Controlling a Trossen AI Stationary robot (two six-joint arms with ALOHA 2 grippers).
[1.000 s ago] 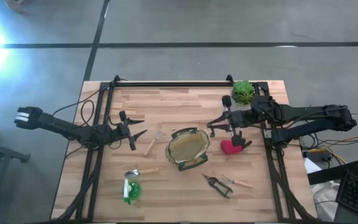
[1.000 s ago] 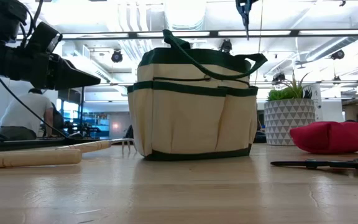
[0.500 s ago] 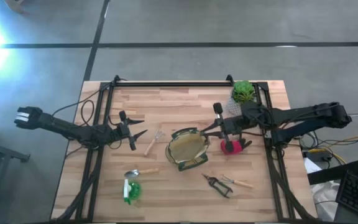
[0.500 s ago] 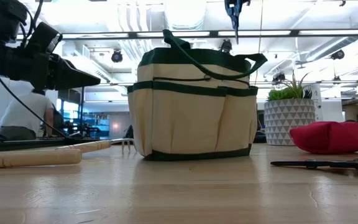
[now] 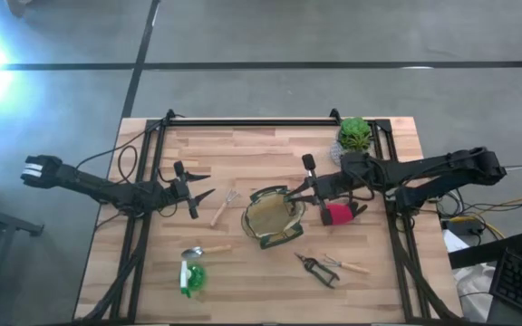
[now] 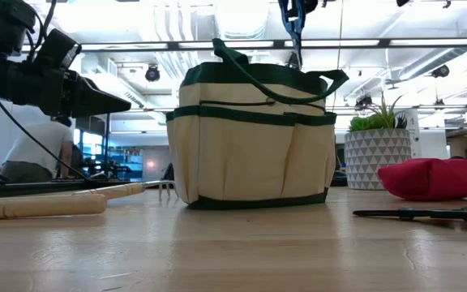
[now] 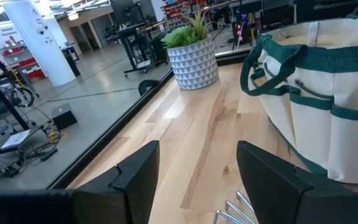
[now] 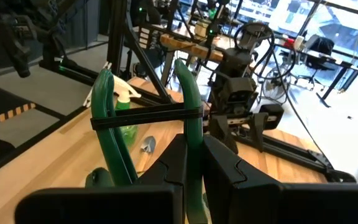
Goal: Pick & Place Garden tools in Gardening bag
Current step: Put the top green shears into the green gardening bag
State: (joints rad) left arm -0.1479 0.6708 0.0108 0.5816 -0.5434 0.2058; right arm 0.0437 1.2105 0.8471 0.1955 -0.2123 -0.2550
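Olive-tan fabric gardening bag (image 5: 274, 220) with dark green rim, mid-table from above. Right gripper (image 5: 299, 193) over its far rim, fingers pinched on a green-handled tool (image 5: 295, 205). Left gripper (image 5: 198, 193) parked half open near a wooden-handled fork (image 5: 224, 206). Red glove (image 5: 338, 214) beside the bag; black shears (image 5: 317, 269) on the near side.

Low down: bag (image 6: 253, 134) upright, tool (image 6: 293, 23) hanging above its mouth.

Left wrist: bag (image 7: 328, 106) ahead, fingers (image 7: 138, 175) apart.

Right wrist: fingers (image 8: 225, 165) clamping the green handles (image 8: 189, 99).
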